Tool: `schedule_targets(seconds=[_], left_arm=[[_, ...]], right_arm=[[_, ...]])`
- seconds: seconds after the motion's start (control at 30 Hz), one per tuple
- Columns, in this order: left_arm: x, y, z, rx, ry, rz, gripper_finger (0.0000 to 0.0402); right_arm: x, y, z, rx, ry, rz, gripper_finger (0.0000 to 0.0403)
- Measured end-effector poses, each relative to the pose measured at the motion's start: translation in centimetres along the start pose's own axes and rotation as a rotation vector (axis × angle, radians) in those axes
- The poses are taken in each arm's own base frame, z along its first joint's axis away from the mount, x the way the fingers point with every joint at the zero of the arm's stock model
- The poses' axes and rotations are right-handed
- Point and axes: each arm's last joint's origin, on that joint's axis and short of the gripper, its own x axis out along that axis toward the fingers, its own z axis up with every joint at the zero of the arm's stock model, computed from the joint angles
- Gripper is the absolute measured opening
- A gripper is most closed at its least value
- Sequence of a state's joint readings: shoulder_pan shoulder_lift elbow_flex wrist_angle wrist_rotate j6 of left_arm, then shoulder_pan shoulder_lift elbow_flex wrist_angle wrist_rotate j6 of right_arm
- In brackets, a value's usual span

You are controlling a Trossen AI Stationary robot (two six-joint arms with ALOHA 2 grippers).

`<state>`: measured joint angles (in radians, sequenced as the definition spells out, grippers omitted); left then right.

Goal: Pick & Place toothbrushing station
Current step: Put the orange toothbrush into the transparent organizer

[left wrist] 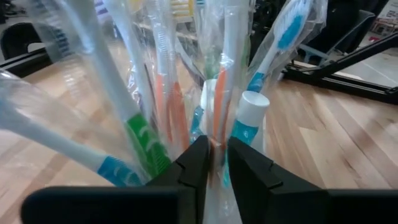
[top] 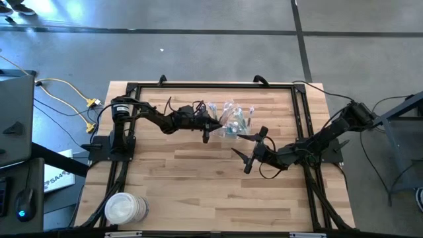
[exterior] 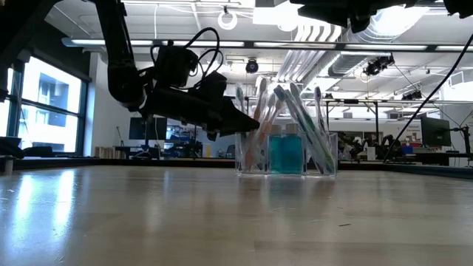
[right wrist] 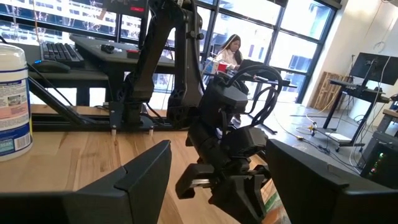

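A pale wooden tabletop (top: 198,178) sits in a bright glass-walled workshop. At twelve o'clock a clear plastic cup (exterior: 287,155) bristles with wrapped toothbrushes (left wrist: 134,118). The left end effector (left wrist: 214,165) pinches one nearly closed; the right end effector (top: 253,151) gapes empty.

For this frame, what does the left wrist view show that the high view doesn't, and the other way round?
Only the left wrist view: the left gripper with its fingers narrowly apart around a wrapped toothbrush handle.

Only the high view: the right gripper open, beside the clear cup and apart from it, and a white-lidded tub of wipes at the table's near left corner.

Both: the bundle of wrapped toothbrushes, the left gripper at it, and the wooden table.
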<state>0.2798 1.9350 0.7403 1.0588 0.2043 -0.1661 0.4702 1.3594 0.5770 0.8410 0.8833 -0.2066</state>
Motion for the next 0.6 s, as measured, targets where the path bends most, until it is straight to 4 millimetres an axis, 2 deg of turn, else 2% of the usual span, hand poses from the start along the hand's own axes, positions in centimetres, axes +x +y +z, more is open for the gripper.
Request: schedule_targets(seconds=[0.13,0.6], left_arm=[[0.00,0.00,0.01,0.004,0.000,0.001,0.0077],[-0.04,-0.14,0.05,0.005,0.002,-0.062,0.0087]], right_arm=[[0.00,0.00,0.00,0.000,0.000,0.000,0.0255],[0.00,0.00,-0.01,-0.001,0.001,0.000,0.0255]])
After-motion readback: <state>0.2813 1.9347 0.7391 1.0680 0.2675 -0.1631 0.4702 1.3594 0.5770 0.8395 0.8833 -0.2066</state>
